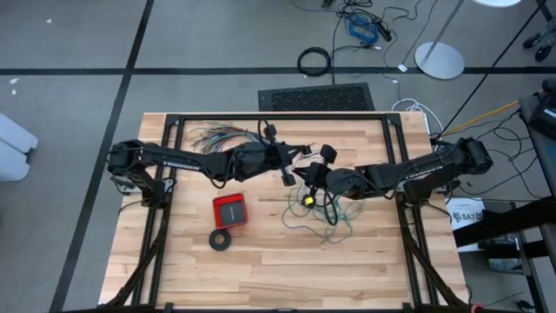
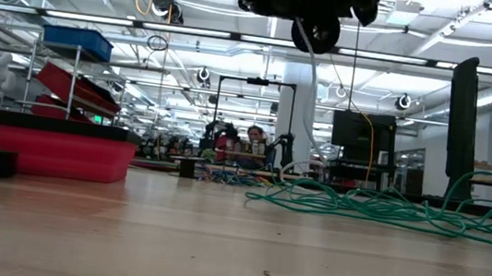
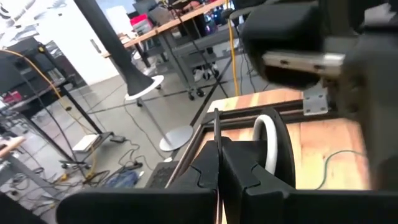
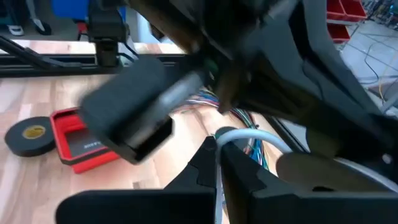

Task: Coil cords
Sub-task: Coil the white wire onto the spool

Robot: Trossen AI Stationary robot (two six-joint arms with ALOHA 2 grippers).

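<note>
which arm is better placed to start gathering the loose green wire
Right, probably. The right hand sits directly above the teal-green wire tangle. The left hand is shut too, farther from it, near the many-coloured wires.

Wire tangle [image 1: 320, 211] lies right of tray [image 1: 230, 209].

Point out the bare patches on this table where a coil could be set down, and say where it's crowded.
Bare wood: the near strip of the table below the black ring and red tray, and the near right corner beside the green wire. Crowded: the middle, where the left gripper and right gripper meet shut over the tangle, and the far left with coloured wires.
</note>
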